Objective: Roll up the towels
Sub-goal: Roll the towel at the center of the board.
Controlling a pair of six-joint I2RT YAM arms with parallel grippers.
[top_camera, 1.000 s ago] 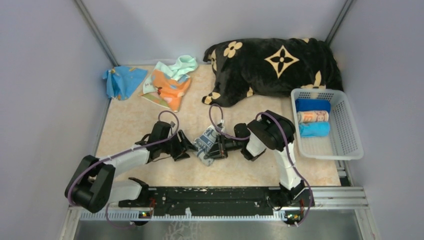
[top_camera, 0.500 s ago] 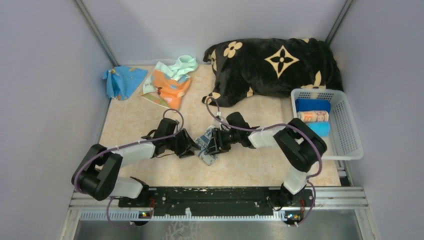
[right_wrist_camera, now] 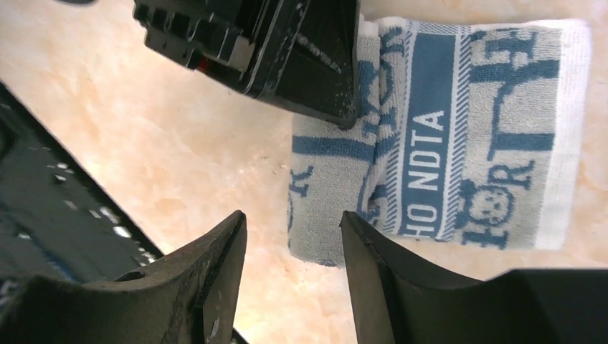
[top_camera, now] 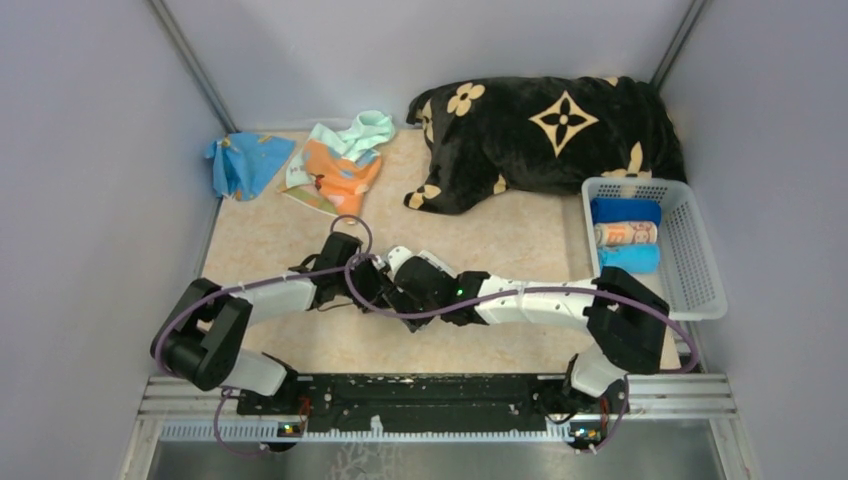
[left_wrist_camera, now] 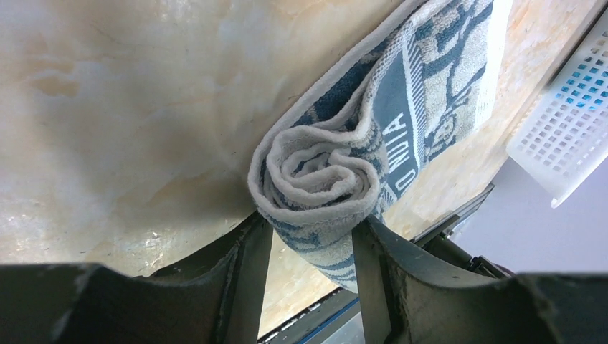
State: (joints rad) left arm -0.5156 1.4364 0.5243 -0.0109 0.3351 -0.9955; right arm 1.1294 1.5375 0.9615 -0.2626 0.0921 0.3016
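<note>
**Top view.** Both arms reach to the middle of the desk (top_camera: 260, 250). The left tool (top_camera: 378, 288) and right tool (top_camera: 400, 298) meet there, tips close together. The grey-blue towel (left_wrist_camera: 323, 172) lies under them and is almost wholly hidden from above. At the far left of the desk lie a blue towel (top_camera: 245, 162), an orange towel (top_camera: 340, 180) and a mint green towel (top_camera: 365, 130). All three are loose and crumpled, and the last two overlap. At the far right is the black blanket (top_camera: 550, 135). At the right edge a white basket (top_camera: 700, 290) holds three rolled towels (top_camera: 625, 234) side by side (dark blue farthest, orange print in the middle, light blue nearest).

**Left wrist view.** The grey-blue towel is rolled and rests on the desk. Its spiral end faces the camera, seated between the left tool's fingers (left_wrist_camera: 244, 272). Both fingers press the sides of the roll, so the left tool is clamped on it. A corner of the basket shows at the right edge of this view.

**Right wrist view.** The right tool (right_wrist_camera: 294, 236) has its jaws apart and holds nothing. Bare desk and one corner of the towel show between them. The towel (blue lettering on pale cloth) lies just beyond the fingertips. The left tool's black body covers one end of it.
</note>
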